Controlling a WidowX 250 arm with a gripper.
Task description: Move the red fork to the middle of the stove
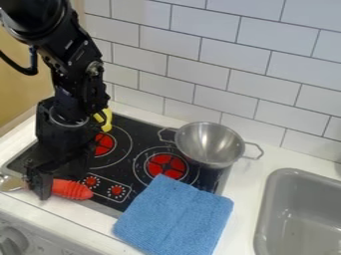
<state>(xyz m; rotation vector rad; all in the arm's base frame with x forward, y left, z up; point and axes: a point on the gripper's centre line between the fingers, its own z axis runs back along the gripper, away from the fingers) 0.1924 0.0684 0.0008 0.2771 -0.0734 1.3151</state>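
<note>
Fingers (44, 188) sit down at the front of the stove (136, 130), right over the red-handled fork (72, 189); you can't fairly tell from this angle whether they are pinching it or only straddling it. The metal end pokes out on one side of them, the ribbed red handle on the other, with the handle lying across your view of the stove's front edge, beside the printed controls (103, 187).

You look to be at the grasping step, with the carry ahead, because the fork is well short of the middle. Make sure of the grip first, with a small test lift. If it holds, raise the fork clear of the edge and take it back and across toward the glass between the two red burner marks (101, 143) (166, 166).

Keep it short of the blue towel (174, 214) and the two-handled metal bowl (210, 143). You are holding it near the metal end if you have it at all, so the handle could swing or droop; lower it flat, then let go.
</note>
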